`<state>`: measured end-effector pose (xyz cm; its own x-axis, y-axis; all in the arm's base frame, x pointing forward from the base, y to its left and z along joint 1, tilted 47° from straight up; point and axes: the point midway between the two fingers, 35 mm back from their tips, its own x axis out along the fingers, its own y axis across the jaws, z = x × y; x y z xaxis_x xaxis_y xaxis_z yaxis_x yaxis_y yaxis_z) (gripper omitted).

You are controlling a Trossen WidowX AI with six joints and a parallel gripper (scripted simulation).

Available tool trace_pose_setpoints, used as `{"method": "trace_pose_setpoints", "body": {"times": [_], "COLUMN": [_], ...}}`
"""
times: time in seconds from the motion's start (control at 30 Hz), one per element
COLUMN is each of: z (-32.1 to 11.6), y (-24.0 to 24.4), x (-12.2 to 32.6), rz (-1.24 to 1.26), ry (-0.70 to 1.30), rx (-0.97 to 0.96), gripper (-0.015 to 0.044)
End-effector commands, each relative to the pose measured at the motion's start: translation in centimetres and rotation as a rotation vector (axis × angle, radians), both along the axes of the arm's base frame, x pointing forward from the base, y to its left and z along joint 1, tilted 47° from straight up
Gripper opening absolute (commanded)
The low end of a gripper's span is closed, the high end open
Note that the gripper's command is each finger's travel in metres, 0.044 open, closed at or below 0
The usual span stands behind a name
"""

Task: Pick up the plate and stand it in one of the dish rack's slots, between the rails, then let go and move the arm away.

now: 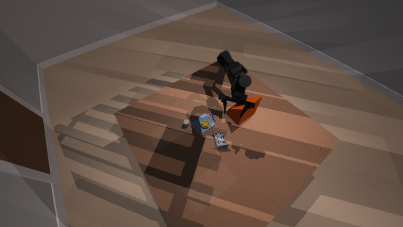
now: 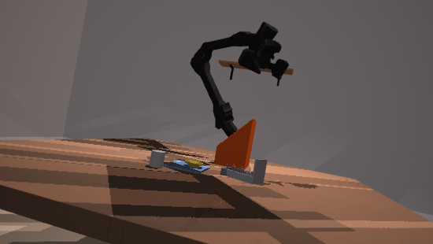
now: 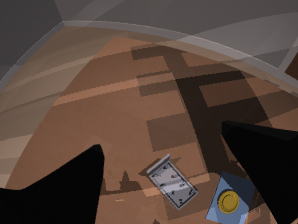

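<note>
Tool (image 1: 232,114) (image 2: 266,74) (image 3: 164,140) wide open, holding nothing.

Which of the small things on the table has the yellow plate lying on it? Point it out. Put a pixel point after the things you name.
The flat blue square (image 1: 197,128) (image 2: 172,167) (image 3: 216,211); the grey rack (image 1: 221,147) (image 2: 260,171) (image 3: 159,165) and pale cylinder (image 1: 186,123) (image 2: 157,159) carry no plate.

The arm (image 1: 231,69) (image 2: 211,86) rises and bends at a high elbow, which in the top view overlaps the desk's uppermost corner. The gripper (image 1: 235,109) (image 2: 267,70) (image 3: 164,140) hangs high, inward from that corner, angled down, its fingers wide apart and holding nothing
</note>
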<state>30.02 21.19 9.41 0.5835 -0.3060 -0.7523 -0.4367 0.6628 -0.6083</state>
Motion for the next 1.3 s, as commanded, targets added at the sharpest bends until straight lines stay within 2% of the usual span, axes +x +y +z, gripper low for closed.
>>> {"method": "trace_pose_setpoints", "body": {"times": [0.0, 0.47, 0.87, 1.03, 1.27], "z": [0.3, 0.4, 2.1, 2.4, -3.0], "y": [-3.5, -15.8, -25.6, -26.7, -32.4], "x": [1.3, 2.1, -0.3, -0.7, -2.1], "rz": [-0.132, -0.566, -0.947, -0.992, -0.990], "ry": [0.013, 0.105, 0.187, 0.198, 0.198], "rx": [-0.023, -0.094, -0.190, -0.202, -0.197], "gripper": [0.0400, 0.0400, 0.0400, 0.0400, 0.0400]}}
